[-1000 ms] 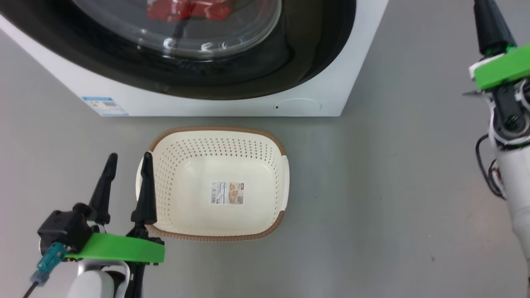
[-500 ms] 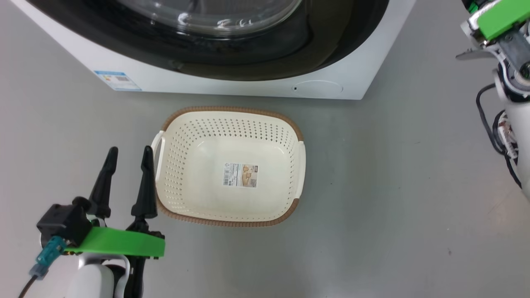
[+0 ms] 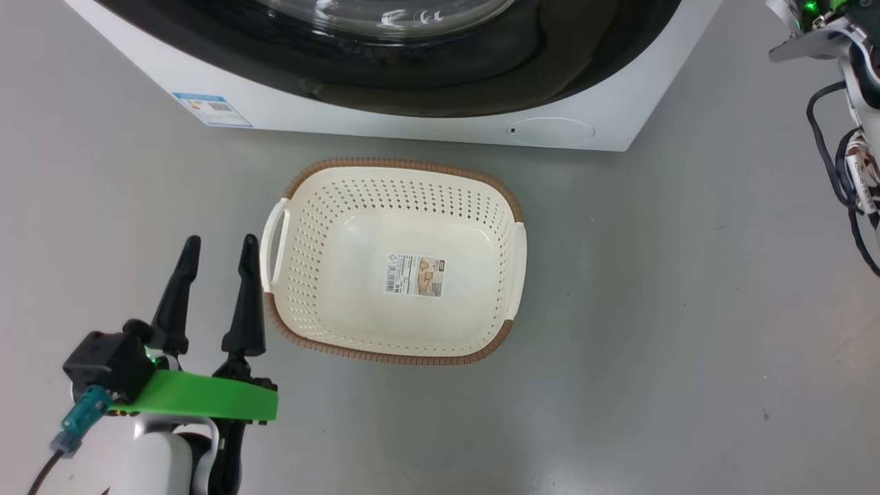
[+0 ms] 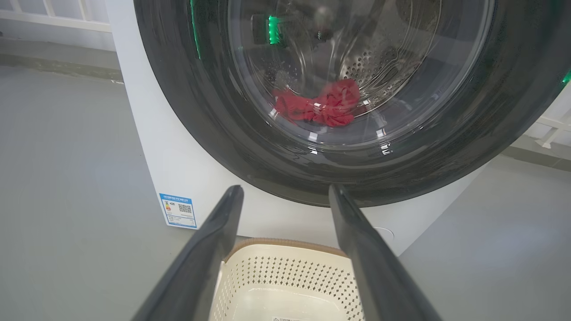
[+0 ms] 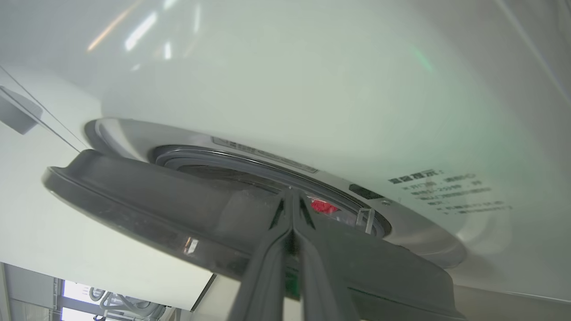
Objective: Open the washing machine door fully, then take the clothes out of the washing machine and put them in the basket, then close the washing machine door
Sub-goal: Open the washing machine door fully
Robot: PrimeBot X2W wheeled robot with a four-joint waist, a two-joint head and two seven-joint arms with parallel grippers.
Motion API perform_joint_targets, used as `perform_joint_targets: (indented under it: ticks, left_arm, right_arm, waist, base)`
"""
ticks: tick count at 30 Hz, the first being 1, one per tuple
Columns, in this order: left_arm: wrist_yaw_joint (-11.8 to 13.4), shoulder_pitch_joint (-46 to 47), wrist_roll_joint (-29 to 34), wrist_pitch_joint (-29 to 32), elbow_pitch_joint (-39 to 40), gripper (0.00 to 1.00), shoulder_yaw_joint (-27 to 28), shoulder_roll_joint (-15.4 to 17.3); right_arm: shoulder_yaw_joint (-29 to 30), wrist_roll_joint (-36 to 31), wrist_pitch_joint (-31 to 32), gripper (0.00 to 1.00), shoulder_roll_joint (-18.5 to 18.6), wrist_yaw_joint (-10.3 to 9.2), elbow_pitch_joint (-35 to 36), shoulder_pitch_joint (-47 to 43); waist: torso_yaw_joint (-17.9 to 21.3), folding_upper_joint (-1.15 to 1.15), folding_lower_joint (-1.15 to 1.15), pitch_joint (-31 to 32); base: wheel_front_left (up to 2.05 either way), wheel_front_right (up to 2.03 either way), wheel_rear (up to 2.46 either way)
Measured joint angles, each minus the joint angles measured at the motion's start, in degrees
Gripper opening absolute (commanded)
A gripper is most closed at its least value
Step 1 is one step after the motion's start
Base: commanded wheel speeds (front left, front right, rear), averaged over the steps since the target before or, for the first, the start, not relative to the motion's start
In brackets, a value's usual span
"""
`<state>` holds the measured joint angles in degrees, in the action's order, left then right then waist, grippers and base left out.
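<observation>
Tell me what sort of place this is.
Probably a laundry corner of a lab or workshop: a white washing machine with red clothes inside, a basket before it, bare grey floor.

There is one washing machine (image 3: 385, 127), with one round door (image 3: 495, 75), one blue label (image 3: 212, 110) and one round cap (image 3: 553, 129). There is one basket (image 3: 302, 289), with two white handles (image 3: 275, 237) and one sticker (image 3: 415, 276). There is one heap of red clothes (image 4: 319, 107); how many garments it holds cannot be told. There are two claws, the left claw (image 3: 221, 240) and the right claw (image 5: 292, 196).
</observation>
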<state>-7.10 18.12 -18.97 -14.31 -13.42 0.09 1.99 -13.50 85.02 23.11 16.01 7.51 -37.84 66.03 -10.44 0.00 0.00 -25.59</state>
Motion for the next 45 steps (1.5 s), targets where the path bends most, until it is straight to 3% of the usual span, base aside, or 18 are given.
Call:
perform_joint_targets:
  ticks: [26,45]
  left_arm:
    - [-0.1,1.1,-1.2,0.0,-1.6,1.00,0.3,-0.2]
    - [-0.1,-2.1,-0.5,0.0,-2.7,1.00,1.5,-0.2]
  right_arm:
    - [-0.6,4.3,9.5,0.00,-0.6,-0.34,-8.1,4.6]
    - [-4.2,6.9,19.1,0.00,-3.6,-0.46,0.3,-10.1]
  waist:
    - [-1.8,0.00,0.00,0.1]
    - [-0.1,0.00,0.00,8.2]
  base:
    - [0.00,0.00,0.00]
    - [0.00,0.00,0.00]
